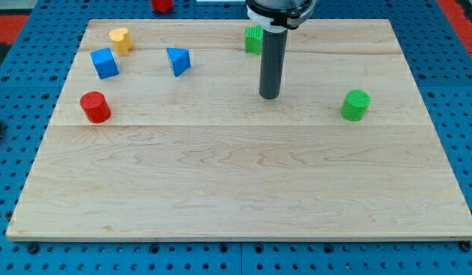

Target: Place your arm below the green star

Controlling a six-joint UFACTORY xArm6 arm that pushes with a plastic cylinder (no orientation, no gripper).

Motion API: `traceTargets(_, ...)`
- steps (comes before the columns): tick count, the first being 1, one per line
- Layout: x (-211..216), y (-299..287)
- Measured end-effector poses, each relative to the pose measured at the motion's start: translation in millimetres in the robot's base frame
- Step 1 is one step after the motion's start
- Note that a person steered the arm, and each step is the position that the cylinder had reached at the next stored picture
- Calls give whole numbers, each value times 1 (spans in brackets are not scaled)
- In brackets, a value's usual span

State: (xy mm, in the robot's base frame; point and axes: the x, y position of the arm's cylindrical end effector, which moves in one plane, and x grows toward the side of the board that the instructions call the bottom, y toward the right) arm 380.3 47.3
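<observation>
my tip (269, 96), a bare rod holding nothing, sits just below the green star (253, 39); you nudge it slightly left, touching nothing.

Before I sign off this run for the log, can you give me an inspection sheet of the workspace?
Surface: wooden board, flat, on a blue pegboard.
Job's things: green star at the view's top, partly behind the rod; my tip sits below it, slightly right.
Clutter: green cylinder, blue triangle, blue cube, yellow block, red cylinder.
Fingers: nothing seen.
Cables: nothing seen.
Surroundings: red block beyond the board.
</observation>
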Motion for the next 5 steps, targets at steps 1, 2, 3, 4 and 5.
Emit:
traceTargets(1,0,-11)
traceTargets(2,0,-35)
traceTargets(3,0,-57)
traceTargets(4,0,-54)
traceTargets(5,0,-34)
